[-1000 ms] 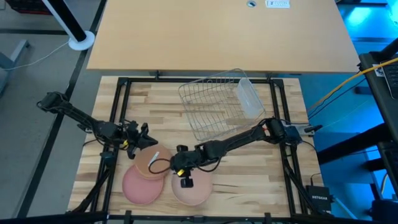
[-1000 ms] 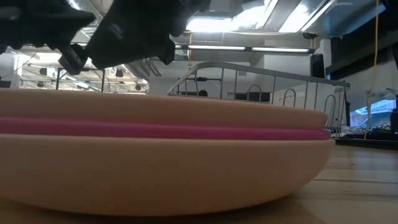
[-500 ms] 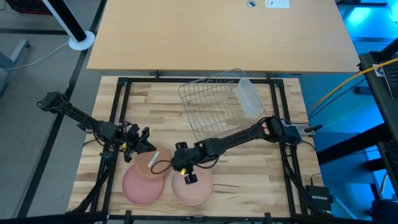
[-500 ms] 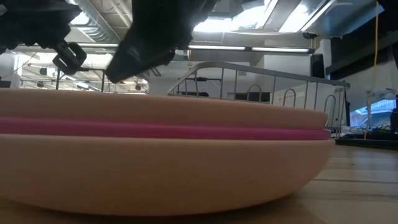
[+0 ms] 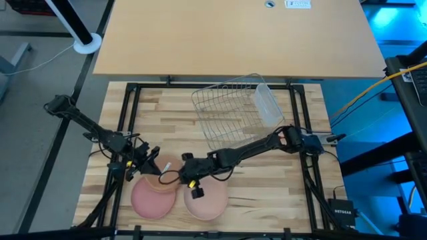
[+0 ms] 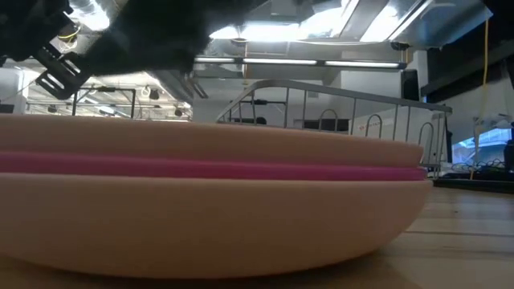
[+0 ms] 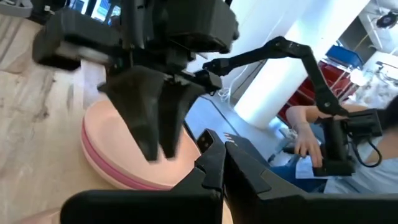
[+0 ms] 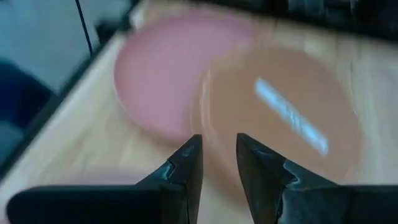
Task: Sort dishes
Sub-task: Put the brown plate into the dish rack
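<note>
Three plates lie at the table's near side. The tan-brown plate (image 5: 162, 177) rests with its near edge on the magenta-pink plate (image 5: 152, 199). The pale peach plate (image 5: 205, 201) lies to their right, flat on the table. The low view shows all three edge-on: peach (image 6: 201, 225), pink (image 6: 201, 167), tan (image 6: 201, 136). My right gripper (image 8: 217, 149) is narrowly open, pointing down at the tan plate's right rim (image 8: 208, 124). My left gripper (image 5: 147, 165) hangs over the tan plate's far left edge, fingers together (image 7: 221, 158). My right gripper stands with its fingers (image 8: 189, 155) well above the tan plate's right rim, coming from above and the right; they do not touch it. My left gripper is well above the tan plate's far left edge; it does not touch it.
A silver wire rack (image 5: 230, 113) stands at the far middle of the table, with a clear plastic cup (image 5: 268, 107) lying at its right side. Black frame rails (image 5: 127, 133) run along the table's sides. A person (image 7: 311, 140) shows beyond the table.
My right gripper has gone toward the table's left edge and a little toward the far edge, from over the peach plate to the tan plate's right rim. My left gripper has gone toward the near edge, over the tan plate. The plates have stayed put.
</note>
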### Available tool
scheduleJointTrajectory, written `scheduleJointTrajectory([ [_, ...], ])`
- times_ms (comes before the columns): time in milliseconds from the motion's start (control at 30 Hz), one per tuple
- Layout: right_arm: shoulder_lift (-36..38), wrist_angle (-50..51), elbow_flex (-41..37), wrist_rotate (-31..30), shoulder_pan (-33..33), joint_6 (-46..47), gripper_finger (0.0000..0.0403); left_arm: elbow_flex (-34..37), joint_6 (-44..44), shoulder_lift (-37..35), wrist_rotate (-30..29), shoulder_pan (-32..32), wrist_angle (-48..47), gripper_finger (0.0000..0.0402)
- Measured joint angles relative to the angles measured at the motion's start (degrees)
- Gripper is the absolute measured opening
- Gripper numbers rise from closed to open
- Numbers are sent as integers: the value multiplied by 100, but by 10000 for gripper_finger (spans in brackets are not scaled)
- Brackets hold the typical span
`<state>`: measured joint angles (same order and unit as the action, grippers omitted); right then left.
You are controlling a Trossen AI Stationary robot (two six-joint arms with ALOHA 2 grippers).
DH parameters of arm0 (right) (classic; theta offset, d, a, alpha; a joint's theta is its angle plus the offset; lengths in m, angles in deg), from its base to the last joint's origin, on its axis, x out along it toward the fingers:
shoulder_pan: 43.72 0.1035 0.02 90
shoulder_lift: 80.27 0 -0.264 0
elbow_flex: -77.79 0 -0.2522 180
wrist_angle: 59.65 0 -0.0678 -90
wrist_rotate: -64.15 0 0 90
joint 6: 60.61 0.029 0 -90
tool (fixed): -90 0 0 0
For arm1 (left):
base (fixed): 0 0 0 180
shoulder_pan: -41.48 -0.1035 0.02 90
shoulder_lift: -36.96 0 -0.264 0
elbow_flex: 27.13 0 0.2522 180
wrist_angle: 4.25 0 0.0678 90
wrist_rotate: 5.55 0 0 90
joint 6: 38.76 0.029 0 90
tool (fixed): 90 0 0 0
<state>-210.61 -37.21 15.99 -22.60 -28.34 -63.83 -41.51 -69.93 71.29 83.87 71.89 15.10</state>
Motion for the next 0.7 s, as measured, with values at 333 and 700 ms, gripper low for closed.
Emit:
scheduleJointTrajectory([
  [333, -393, -426, 0, -494, 39, -23, 103, 0, 99, 0, -2, -2, 4, 0],
  [700, -581, -407, -2, -729, 35, -13, 103, 0, 307, 0, -4, -4, 1, 0],
])
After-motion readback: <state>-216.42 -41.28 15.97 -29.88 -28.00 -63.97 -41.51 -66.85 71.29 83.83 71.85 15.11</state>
